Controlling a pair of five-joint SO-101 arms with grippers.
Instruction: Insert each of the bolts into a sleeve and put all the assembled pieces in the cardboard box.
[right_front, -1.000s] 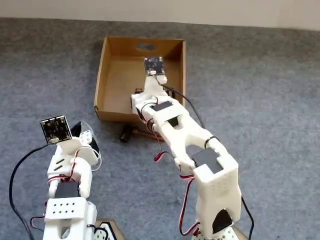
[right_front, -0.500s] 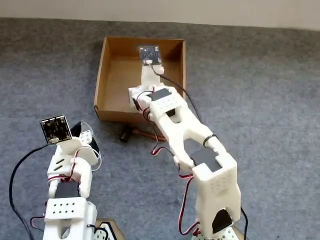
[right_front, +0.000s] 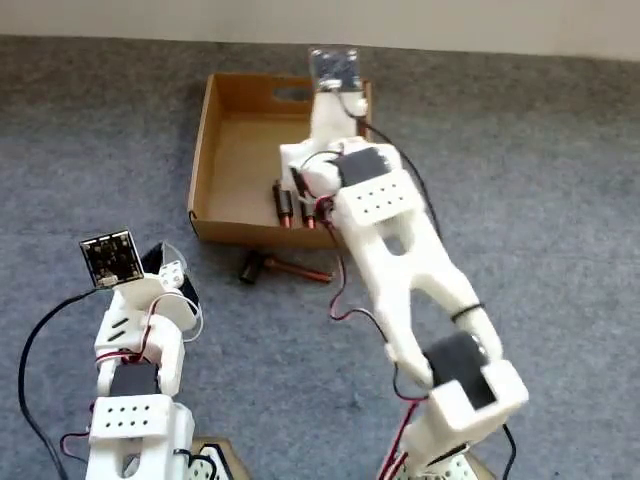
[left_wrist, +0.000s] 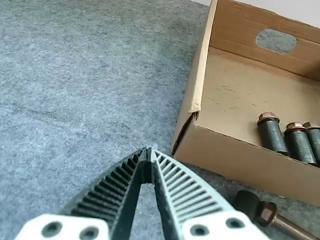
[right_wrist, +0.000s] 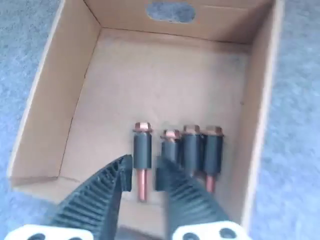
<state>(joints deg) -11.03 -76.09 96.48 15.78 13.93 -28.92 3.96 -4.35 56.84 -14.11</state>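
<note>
Four assembled pieces (right_wrist: 142, 145) lie side by side in the cardboard box (right_front: 205, 150), close to its near wall. The box sits toward the far edge of the desk (right_front: 520, 200). My right pincer (right_wrist: 144, 167) hangs over that row with its jaws apart and nothing between them, so I judge this delivery done.

One bolt (right_front: 300, 271) lies on the desk just outside the box's near wall, with a dark sleeve (right_front: 252, 266) touching its head end. I read the task as nearly finished, with this last pair left to join and box. My left pincer (left_wrist: 149, 152) is closed and empty, low over the desk near the near left corner and pointing toward the box.

The next move calls for one pincer to open and take the sleeve. The other must grip the bolt by its shaft and line it up with the bore. The box wall close behind leaves little room.

The right wrist view gives me the full count of four. The left wrist view gives three, the third cut by the frame edge. In the high view the right arm covers part of the row. The left wrist view shows the bolt's hex head hard against the sleeve, so I judge it not yet inserted.
</note>
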